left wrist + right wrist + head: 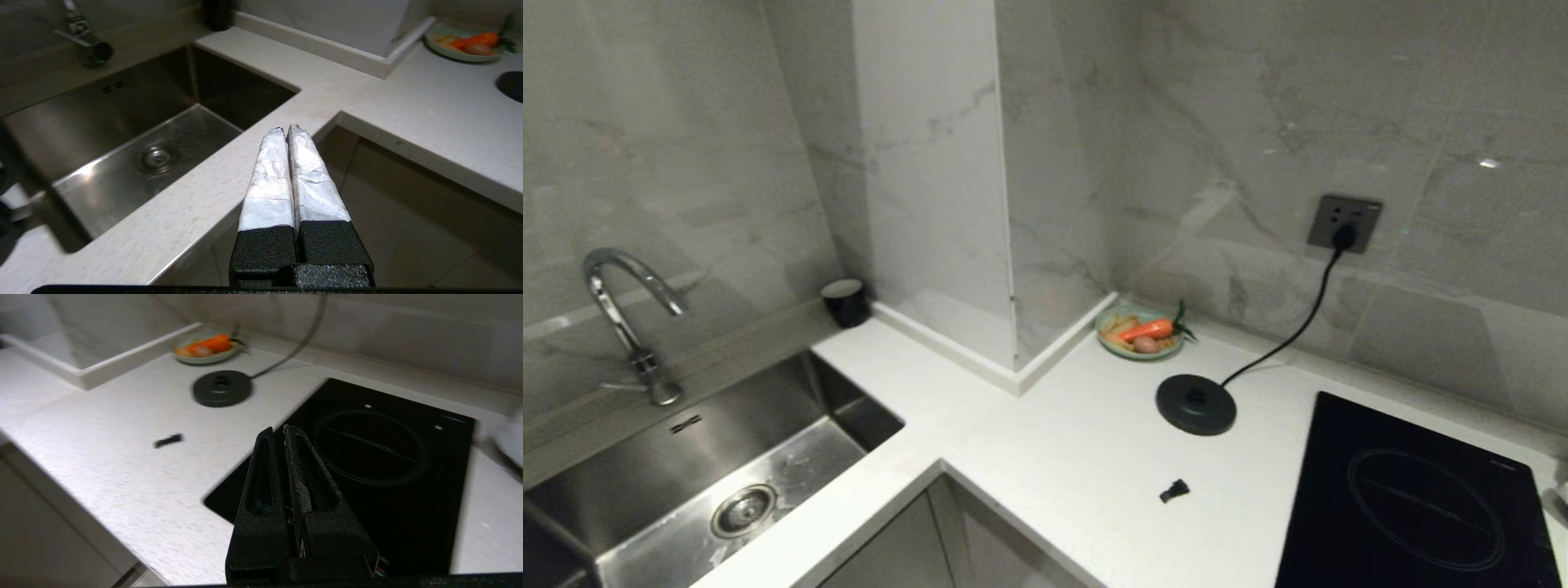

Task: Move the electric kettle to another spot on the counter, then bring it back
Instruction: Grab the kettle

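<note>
Resting empty on the counter, the base disc; both grippers pressed together, holding nothing.

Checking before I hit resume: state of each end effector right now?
Left end effector: closed, holding nothing, hovering by the counter edge near the sink.
Right end effector: closed, holding nothing, above the induction hob.

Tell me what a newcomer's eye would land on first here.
The bare round black kettle base stands out on the white counter, its cord running up to the wall socket; no kettle is on the base. Behind it a plate holds a bright orange carrot. The steel sink fills the left.
</note>
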You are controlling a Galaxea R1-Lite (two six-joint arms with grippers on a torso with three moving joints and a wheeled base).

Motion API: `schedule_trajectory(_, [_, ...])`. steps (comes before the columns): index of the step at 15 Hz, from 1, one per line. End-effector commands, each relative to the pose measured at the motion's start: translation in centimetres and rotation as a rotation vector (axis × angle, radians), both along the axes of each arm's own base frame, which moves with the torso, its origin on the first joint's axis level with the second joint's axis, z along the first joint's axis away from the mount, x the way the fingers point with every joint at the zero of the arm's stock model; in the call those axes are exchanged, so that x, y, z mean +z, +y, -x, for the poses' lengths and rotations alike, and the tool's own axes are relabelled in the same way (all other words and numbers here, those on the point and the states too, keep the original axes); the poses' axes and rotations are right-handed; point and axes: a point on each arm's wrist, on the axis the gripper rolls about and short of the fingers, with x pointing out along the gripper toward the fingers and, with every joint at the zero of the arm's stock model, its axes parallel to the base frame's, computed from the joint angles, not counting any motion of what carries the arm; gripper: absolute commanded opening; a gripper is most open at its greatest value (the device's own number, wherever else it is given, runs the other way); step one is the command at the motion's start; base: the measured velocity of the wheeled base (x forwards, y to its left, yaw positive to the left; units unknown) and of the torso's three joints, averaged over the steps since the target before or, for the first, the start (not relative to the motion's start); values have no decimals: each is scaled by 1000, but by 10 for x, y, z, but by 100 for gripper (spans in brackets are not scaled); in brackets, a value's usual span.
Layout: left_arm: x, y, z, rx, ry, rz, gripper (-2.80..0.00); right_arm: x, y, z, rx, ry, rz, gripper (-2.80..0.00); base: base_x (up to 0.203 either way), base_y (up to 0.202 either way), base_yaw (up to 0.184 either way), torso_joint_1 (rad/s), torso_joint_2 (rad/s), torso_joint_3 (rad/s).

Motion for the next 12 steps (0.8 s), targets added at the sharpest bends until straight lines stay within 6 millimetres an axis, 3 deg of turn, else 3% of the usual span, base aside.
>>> schedule_trajectory(1, [0,0,0,1,-1,0,-280,0,0,0,0,0,1,-280,0,-7,174,2,-7,12])
schedule_trajectory(8, [0,0,0,1,0,0,-280,0,0,0,0,0,0,-280,-1,-10,171,1,7,3])
schedule_trajectory(12, [0,0,0,1,1,0,-280,0,0,0,0,0,0,-280,-2,0,49,0,4,1])
